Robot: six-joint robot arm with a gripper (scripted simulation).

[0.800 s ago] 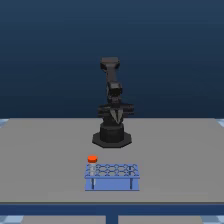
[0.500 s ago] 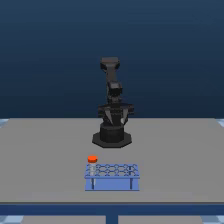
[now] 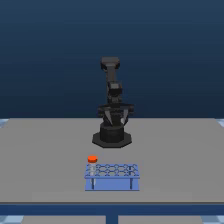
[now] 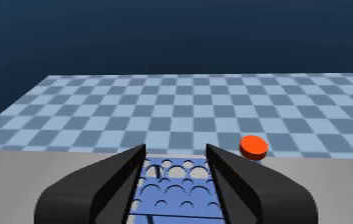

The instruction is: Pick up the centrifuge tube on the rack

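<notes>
Approach stage: the arm's hand [image 4: 174,165], fingers parted and holding nothing, hangs well back from the rack [image 3: 112,176] near the table's [image 3: 45,150] front edge; the centrifuge tube [image 3: 92,161] stands in a corner hole, so the hand must next reach forward and descend over the cap.

Arm [image 3: 111,95] upright; hand [image 4: 176,165] empty, fingers parted.

Between and below the jaws, the rack [image 4: 174,192] is partly hidden by the gripper's fingers [image 4: 110,185] and cut off; the centrifuge tube [image 4: 253,146] shows only its cap.
</notes>
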